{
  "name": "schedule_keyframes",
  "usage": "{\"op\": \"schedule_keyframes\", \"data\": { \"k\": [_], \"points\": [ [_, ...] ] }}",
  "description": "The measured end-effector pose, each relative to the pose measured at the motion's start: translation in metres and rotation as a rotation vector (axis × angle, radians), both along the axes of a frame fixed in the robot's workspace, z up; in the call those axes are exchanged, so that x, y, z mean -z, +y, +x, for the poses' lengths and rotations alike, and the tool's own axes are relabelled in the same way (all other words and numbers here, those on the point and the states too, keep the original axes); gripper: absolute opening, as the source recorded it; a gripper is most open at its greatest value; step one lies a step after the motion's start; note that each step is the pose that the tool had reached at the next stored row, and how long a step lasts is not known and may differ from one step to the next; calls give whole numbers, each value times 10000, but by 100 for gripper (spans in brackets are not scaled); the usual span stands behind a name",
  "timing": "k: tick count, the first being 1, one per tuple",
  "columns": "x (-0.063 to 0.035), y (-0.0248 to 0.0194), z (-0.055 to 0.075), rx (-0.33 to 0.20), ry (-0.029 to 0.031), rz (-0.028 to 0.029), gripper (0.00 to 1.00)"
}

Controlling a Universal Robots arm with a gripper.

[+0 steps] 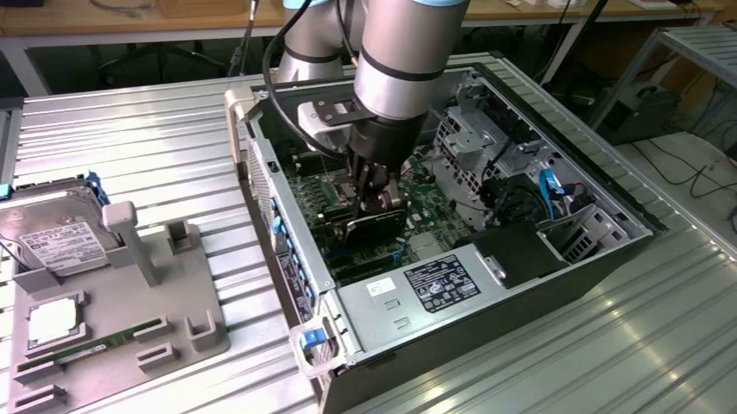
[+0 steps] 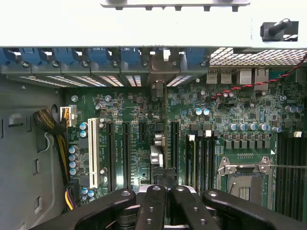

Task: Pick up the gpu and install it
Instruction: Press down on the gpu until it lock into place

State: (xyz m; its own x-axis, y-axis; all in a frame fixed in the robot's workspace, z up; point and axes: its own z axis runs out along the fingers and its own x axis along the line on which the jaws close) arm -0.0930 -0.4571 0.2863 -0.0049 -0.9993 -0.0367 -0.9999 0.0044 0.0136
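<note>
1. Gripper (image 1: 381, 205) is down inside the open PC case (image 1: 599, 194), fingers pinched together on the top edge of the gpu (image 1: 374, 226) — dark card held upright over the motherboard (image 1: 444, 220).
2. Step in hand, as I read it: install phase. Pick-up looks done; you're lowering or seating the card, not fetching it.
3. Wrist view: card shows edge-on as a thin line (image 2: 166, 120) running toward the rear bracket openings (image 2: 158, 64), w/ black expansion slots (image 2: 125, 148) to either side. Can't tell whether the edge connector is in a slot yet.
4. Next move calls for, in my judgement: card square to the slot, bracket end lined up w/ the rear opening, then straight even pressure down — no tilt.
5. Around: white slot (image 2: 93, 153) and cable bundle (image 2: 55, 136) lie off to one side of the card, empty CPU socket (image 2: 244, 179) to the other. Drive cage (image 1: 484, 142) and blue cables (image 1: 551, 194) are near the arm, at the exterior view's right.
6. Outside the case, exterior view's left: grey parts fixture (image 1: 173, 302) w/ hard drive (image 1: 52, 237) and green memory stick (image 1: 86, 345) — well apart, no obstruction.
7. Risk: tight space; the case walls sit close to the wrist.
</note>
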Motion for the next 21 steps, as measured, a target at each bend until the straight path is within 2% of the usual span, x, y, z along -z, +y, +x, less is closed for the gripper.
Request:
{"op": "schedule_keyframes", "data": {
  "k": [4,8,15,21],
  "points": [
    [1,0,-125,-2,0,1,11],
    [2,0,-303,-2,1,1,11],
    [4,0,-397,-1,0,2,11],
    [4,-1,-413,-3,8,1,11]
  ]
}}
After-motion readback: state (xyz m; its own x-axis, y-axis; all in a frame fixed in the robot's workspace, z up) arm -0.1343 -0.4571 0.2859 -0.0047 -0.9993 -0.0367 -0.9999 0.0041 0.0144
